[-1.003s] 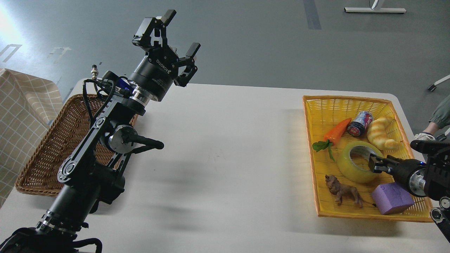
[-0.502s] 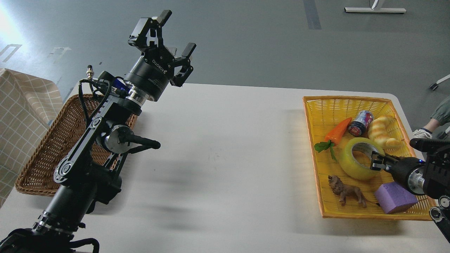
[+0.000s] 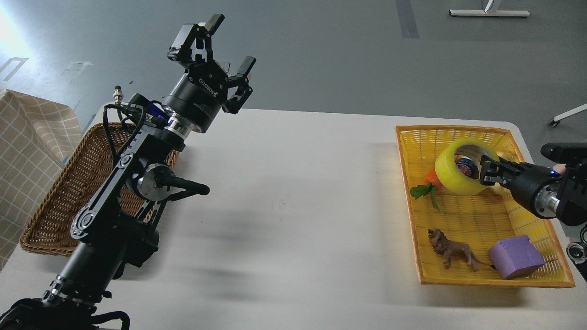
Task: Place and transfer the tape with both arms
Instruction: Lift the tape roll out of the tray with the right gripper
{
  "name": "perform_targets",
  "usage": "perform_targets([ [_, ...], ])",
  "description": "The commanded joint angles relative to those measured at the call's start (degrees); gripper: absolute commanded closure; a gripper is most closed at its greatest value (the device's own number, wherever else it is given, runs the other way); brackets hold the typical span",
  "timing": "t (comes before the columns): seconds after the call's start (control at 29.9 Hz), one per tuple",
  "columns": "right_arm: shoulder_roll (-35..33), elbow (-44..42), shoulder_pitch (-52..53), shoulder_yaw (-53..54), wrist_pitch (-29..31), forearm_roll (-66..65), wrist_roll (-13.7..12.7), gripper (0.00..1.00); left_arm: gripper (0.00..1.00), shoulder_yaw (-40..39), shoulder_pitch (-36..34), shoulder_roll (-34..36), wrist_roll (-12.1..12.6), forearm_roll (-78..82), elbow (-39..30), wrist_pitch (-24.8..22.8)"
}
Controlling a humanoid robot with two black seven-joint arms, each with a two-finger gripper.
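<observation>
The tape, a translucent yellow roll with a pale core, hangs tilted in the air above the yellow basket at the right. My right gripper comes in from the right edge and is shut on the roll's right wall, one finger inside the core. My left gripper is open and empty, raised high above the table's far left, to the right of the brown wicker basket.
In the yellow basket lie a toy carrot, a can seen through the roll, a bread roll partly hidden behind my right gripper, a lion figure and a purple block. A checked cloth is at the left edge.
My right gripper has lifted the tape up out of the yellow basket and toward its far end. The yellow basket has shifted slightly. My left arm has barely moved.
</observation>
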Motion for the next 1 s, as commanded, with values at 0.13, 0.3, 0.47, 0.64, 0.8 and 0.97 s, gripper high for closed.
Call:
perform_targets([
  [0.13,4.06,-0.46,11.24,-1.85,-0.01,0.00,-0.97,1.00,0.02,0.24,-0.09,-0.07,0.09,0.00,0.00,0.00],
  [0.3,11.80,-1.07,16.17,-6.95,-0.01,-0.18,-1.06,1.00,0.02,0.51,-0.18,-0.24,0.09,0.09,0.00,0.09],
  [0.47,22.07,-5.46,20.04,-14.33,-0.01,-0.44,-2.80,1.00,0.02,0.51,-0.09,0.02,0.09,0.09,0.00,0.09],
  [0.64,29.28,-10.46,20.22,-17.41,-0.01,-0.71,-6.76,1.00,0.02,0.25,0.09,1.33,0.09,0.09,0.00,0.09],
  [0.8,32.20,-15.65,19.96,-18.82,-0.01,-0.90,-6.95,1.00,0.02,-0.02,0.17,1.69,0.09,0.00,0.00,0.09],
  [0.97,32.20,-16.98,20.05,-20.49,-0.01,-0.90,-7.21,1.00,0.02,-0.02,0.17,1.42,0.09,0.00,0.00,0.09],
])
